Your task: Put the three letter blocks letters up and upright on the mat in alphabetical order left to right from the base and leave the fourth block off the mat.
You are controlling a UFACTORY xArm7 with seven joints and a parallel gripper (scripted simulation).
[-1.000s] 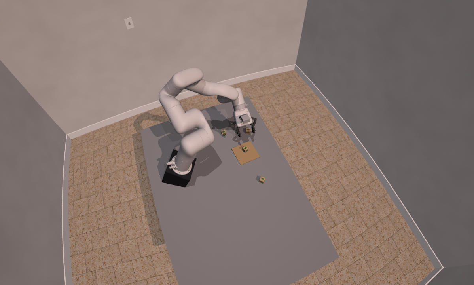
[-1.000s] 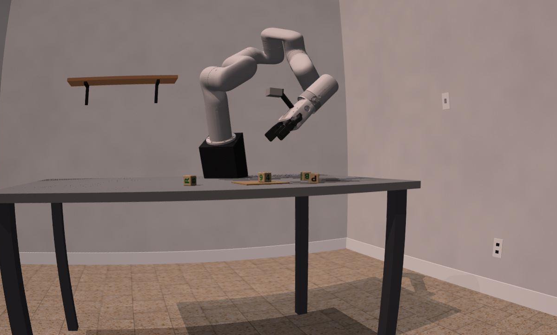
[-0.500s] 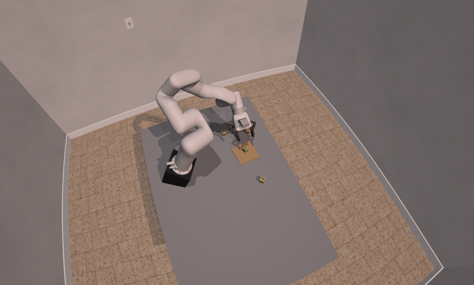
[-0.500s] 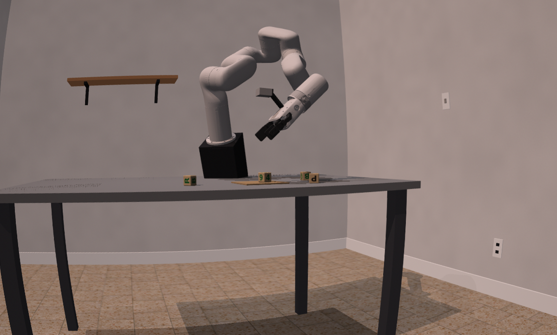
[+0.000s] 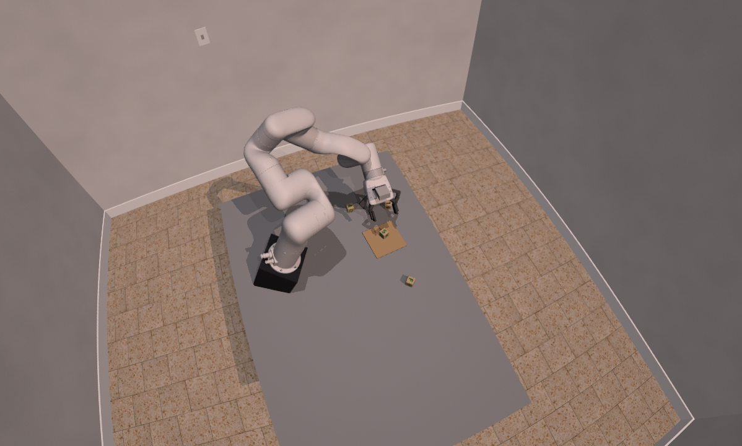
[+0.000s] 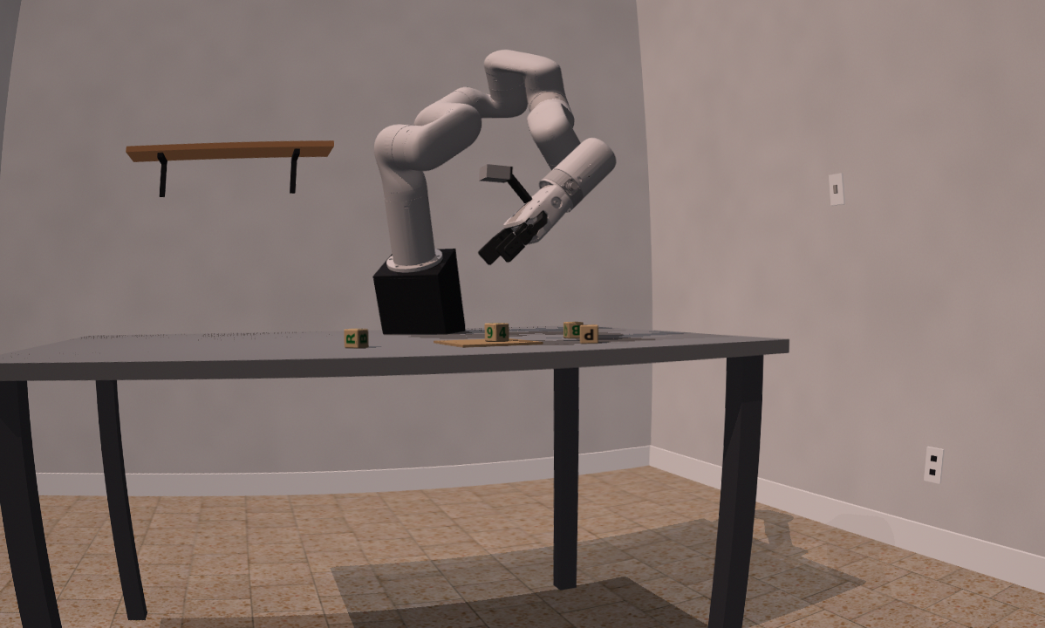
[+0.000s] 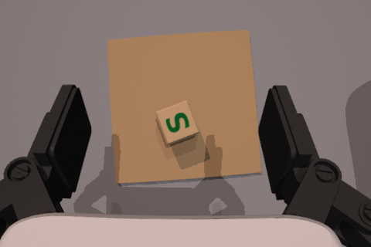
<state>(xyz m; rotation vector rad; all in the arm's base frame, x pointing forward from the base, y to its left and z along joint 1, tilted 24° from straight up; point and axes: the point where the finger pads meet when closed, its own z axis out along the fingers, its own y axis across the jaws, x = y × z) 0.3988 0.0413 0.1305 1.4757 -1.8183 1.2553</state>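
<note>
The white arm [image 6: 401, 167] goes up from its black box [image 6: 420, 296], bends over at the top, and slopes down again toward the table [image 6: 354, 355]. The gripper [image 6: 502, 248] hangs high in the air and tips down at a slant. Its two black fingers are spread as wide as they go, and nothing is between them.

In the wrist view, the brown mat [image 7: 154, 72] lies flat on the table, in the gap between the fingers. A block with a green S [image 7: 178, 122] on top sits on the mat, toward 6 o'clock from the mat's middle. The S looks turned on its side.

In the top view, one block [image 5: 350, 207] lies off the mat at about 10 o'clock from it, and another [image 5: 388, 204] at 12 o'clock, just under the gripper. A fourth block [image 5: 410, 280] sits alone at 5 o'clock, well apart from the mat.
</note>
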